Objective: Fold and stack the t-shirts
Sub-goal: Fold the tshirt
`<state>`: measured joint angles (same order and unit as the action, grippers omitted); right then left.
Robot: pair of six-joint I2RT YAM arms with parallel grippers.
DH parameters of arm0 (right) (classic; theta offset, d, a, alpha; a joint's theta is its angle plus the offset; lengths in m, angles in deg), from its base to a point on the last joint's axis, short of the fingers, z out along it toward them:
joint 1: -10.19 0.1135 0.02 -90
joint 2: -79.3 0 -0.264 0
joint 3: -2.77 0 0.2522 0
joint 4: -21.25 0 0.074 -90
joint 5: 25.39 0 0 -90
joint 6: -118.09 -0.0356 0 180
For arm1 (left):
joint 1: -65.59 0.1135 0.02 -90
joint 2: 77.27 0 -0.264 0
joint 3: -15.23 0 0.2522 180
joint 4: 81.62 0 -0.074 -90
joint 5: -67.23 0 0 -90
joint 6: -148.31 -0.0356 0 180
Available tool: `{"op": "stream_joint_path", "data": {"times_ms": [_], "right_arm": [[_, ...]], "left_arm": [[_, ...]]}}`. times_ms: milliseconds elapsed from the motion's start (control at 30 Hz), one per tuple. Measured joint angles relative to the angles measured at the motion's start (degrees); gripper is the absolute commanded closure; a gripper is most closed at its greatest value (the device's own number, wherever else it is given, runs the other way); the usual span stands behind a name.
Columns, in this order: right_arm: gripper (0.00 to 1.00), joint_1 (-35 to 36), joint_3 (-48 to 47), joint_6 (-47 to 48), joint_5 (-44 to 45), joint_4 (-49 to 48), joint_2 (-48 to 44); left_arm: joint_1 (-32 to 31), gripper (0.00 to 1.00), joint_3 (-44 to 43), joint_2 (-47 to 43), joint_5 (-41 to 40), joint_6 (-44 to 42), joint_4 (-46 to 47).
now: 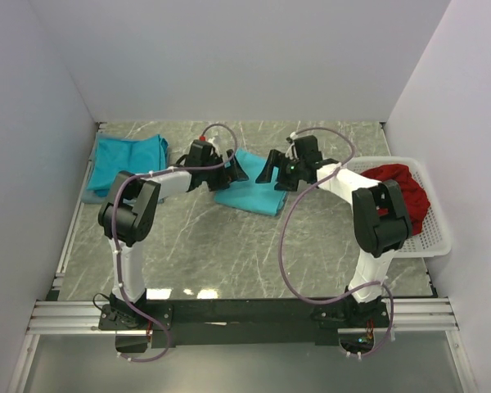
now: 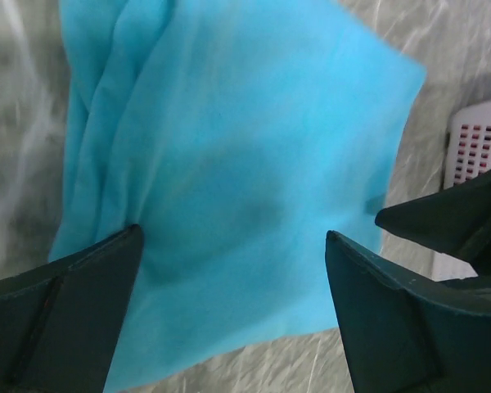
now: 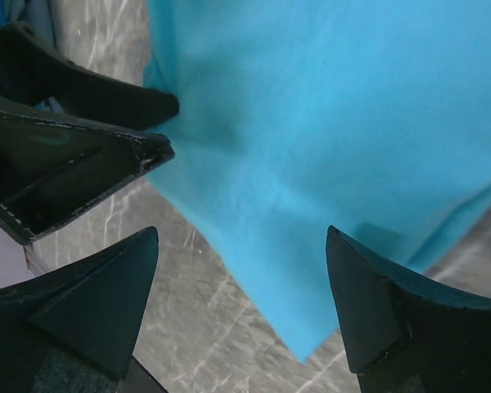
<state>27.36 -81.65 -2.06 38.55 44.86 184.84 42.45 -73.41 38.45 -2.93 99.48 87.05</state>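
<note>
At the tabletop centre, the soft, likely limp folded t-shirt is straddled by left pincer and right pincer, both spread apart; opposite edges should be pinched.

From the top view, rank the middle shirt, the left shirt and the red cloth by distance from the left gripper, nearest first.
1. Middle shirt, directly beneath the left gripper.
2. Left shirt, at the far left.
3. Red cloth, in the basket on the right.
</note>
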Motion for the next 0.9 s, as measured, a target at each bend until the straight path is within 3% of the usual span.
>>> {"op": "stream_joint_path", "data": {"times_ms": [367,567,733,900], "right_arm": [[0.11,2.1,9.7,-0.9,-0.5,-4.8,-0.2],[0.11,3.7,17.6,-0.4,-0.1,-8.1,-6.0],[0.1,6.3,24.2,-0.3,1.9,-6.5,-13.0],[0.1,7.5,25.6,0.3,5.7,-1.3,-21.2]], "left_arm": [[-0.4,0.01,21.2,-11.5,2.9,4.9,11.4],[-4.8,0.01,31.9,-20.3,0.4,6.8,12.6],[-10.6,0.0,39.4,-29.9,-4.7,9.7,9.4],[-13.6,0.01,40.3,-40.0,-11.9,10.6,0.3]]}}
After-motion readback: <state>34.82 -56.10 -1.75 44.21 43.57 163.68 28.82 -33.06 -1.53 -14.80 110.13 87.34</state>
